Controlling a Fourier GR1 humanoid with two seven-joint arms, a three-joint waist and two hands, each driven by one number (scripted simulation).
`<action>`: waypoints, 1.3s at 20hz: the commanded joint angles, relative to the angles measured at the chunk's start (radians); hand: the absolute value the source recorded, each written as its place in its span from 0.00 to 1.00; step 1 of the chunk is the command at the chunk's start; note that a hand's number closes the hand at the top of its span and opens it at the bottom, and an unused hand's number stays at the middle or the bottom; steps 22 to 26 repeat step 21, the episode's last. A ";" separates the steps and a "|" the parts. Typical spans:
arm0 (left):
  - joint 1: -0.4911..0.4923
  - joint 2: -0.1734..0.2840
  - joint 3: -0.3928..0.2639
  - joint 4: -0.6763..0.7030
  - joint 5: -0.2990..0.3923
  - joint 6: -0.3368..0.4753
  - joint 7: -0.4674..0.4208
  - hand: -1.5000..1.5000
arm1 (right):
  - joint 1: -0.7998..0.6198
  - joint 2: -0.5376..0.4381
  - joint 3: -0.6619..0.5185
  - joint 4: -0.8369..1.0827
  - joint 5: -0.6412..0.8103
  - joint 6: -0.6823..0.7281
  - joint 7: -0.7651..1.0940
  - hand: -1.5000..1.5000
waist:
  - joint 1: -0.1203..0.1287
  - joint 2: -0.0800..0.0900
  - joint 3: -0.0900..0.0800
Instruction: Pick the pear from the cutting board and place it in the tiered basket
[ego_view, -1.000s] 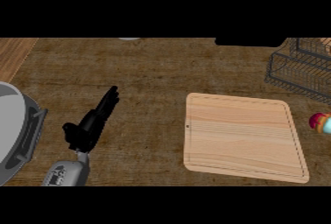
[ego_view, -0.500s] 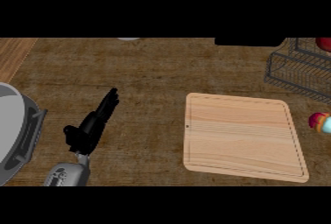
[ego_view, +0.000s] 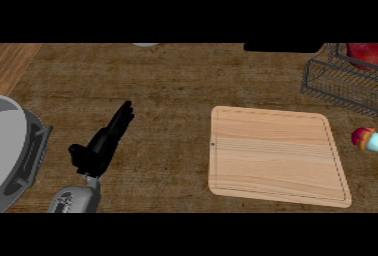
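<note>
The wooden cutting board (ego_view: 277, 155) lies right of centre with nothing on it. The black wire tiered basket (ego_view: 332, 82) stands at the top right corner. A red rounded fruit (ego_view: 362, 52) shows inside the basket's wires at the right edge; what holds it there is out of view. My left hand (ego_view: 103, 142) rests on the counter at the left, open, fingers straight and pointing up, holding nothing. The right hand does not show.
A grey round pan or lid (ego_view: 15, 150) with a dark rim fills the left edge, close to my left hand. A small red and cyan object (ego_view: 365, 138) sits at the right edge beside the board. A dark object (ego_view: 284, 47) is at the top.
The red fruit has come into view inside the basket at the top right, moving left and down. My left hand has barely shifted.
</note>
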 joint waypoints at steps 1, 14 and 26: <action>-0.016 -0.011 -0.011 -0.024 -0.009 0.015 0.040 0.50 | 0.053 -0.043 -0.004 -0.048 0.010 -0.161 -0.049 0.00 | 0.005 0.004 0.002; 0.039 0.002 0.006 0.005 0.001 -0.008 -0.023 0.50 | 0.254 -0.379 -0.239 -0.014 -0.168 -0.185 -0.200 0.00 | -0.021 0.000 0.005; 0.032 -0.017 -0.001 -0.016 -0.014 0.021 -0.014 0.50 | 0.454 -0.489 -0.303 0.046 -0.220 0.008 -0.307 0.00 | -0.036 0.001 0.009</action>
